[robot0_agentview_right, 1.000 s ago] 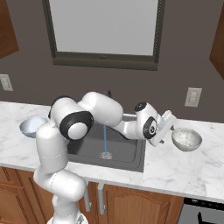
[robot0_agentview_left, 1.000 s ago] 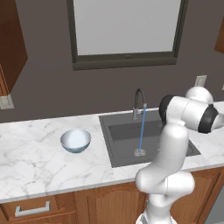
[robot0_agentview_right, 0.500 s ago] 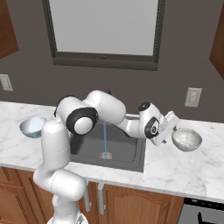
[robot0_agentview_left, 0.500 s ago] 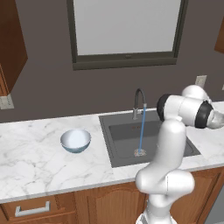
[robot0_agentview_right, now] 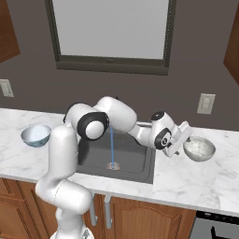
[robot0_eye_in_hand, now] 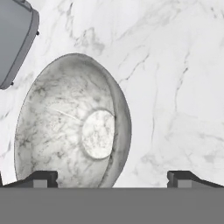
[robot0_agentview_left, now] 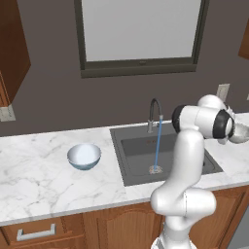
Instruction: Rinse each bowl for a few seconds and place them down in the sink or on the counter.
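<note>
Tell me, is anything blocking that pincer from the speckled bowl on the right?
Nothing visible. The open pincer hangs right beside the speckled bowl, with bare counter around it; in the hand view the bowl sits just ahead.

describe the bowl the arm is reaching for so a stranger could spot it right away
Find the sink under the window. On the counter to its right sits the grey bowl, beside the open gripper. Unlike the blue bowl, it is stone-speckled.

A large window point(robot0_agentview_left: 140, 31) with a dark frame occupies the upper centre of the grey wall point(robot0_agentview_left: 53, 102). White wall outlets: one at the left edge point(robot0_agentview_right: 5, 87), one at right point(robot0_agentview_right: 206, 103). Brown upper cabinets point(robot0_agentview_left: 12, 46) hang at upper left. A drawer handle point(robot0_agentview_left: 35, 232) shows lower left.
</note>
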